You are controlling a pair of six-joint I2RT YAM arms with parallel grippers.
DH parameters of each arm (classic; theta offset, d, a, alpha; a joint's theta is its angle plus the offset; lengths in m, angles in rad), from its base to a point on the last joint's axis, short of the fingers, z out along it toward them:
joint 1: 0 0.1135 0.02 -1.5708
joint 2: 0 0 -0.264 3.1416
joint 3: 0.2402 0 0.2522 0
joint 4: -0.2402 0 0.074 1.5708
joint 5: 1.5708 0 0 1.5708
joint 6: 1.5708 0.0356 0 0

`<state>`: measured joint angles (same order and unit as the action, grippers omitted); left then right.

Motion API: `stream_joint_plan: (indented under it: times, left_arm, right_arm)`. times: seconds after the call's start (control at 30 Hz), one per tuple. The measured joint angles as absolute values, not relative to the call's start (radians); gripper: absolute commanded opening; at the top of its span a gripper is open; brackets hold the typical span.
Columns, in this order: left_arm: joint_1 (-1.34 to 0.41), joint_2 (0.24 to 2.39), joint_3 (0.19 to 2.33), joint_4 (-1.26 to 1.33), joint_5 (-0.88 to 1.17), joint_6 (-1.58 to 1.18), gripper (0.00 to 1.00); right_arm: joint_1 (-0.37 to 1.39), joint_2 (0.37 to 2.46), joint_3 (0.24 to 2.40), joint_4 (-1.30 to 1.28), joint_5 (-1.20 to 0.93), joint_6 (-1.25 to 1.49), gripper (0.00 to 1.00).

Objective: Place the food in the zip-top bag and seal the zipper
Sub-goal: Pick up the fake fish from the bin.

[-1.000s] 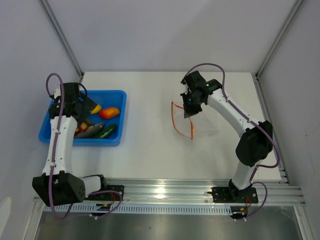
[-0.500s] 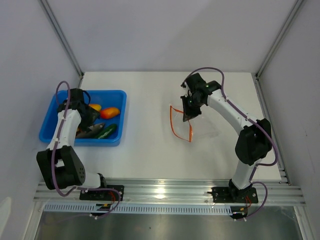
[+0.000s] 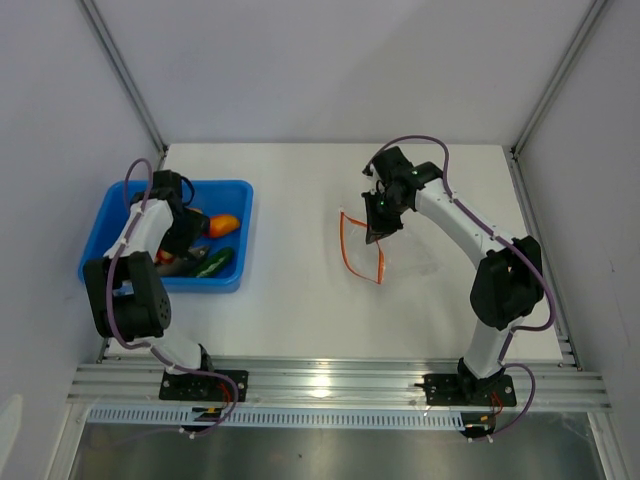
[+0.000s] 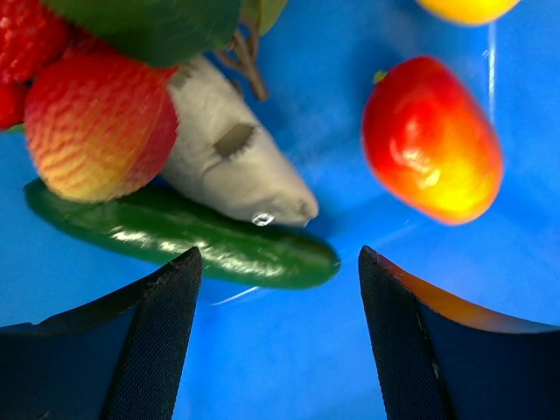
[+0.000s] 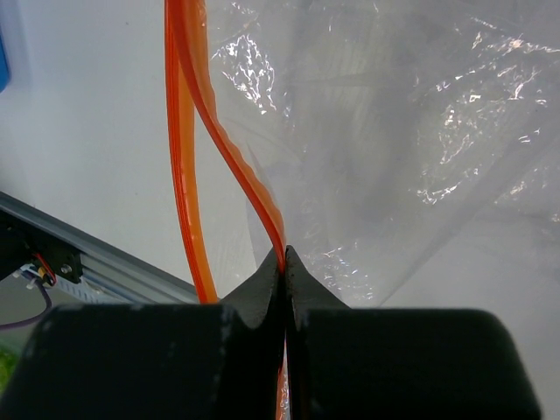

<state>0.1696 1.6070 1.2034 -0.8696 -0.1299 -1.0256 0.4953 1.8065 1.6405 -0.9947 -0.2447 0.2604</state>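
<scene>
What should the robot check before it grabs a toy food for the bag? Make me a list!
1. Left tool open: ok, jaws wide apart.
2. Food below it: ok, a green cucumber and a mango lie in the blue tray.
3. One food centred in the gap: cannot tell; the cucumber's end is nearest.
4. Right tool gripping the zipper: ok, shut on the strip.
5. Zip-top bag mouth open: ok, its two orange edges are apart.
6. Food in the bag: not ok, none inside yet.
</scene>
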Motion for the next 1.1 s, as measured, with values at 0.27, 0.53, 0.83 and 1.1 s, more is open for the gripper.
stream_joint_plan:
  times: [0.27,0.53,0.83,1.1]
  left_arm:
    - [0.17,1.676,1.242,-0.878,-0.155,-1.06,0.76]
    - [0.173,1.701,1.243,-0.905,-0.208,-1.127,0.76]
    - [0.179,1.754,1.242,-0.916,-0.261,-1.177,0.72]
    - [0.179,1.8,1.241,-0.934,-0.286,-1.191,0.45]
  right_arm:
    - [0.495,1.806,1.634,-0.992,-0.243,0.26,0.0]
    - [0.496,1.806,1.633,-0.992,-0.237,0.258,0.0]
    - [0.508,1.806,1.631,-0.989,-0.217,0.253,0.0]
    - [0.511,1.792,1.619,-0.986,-0.196,0.249,0.0]
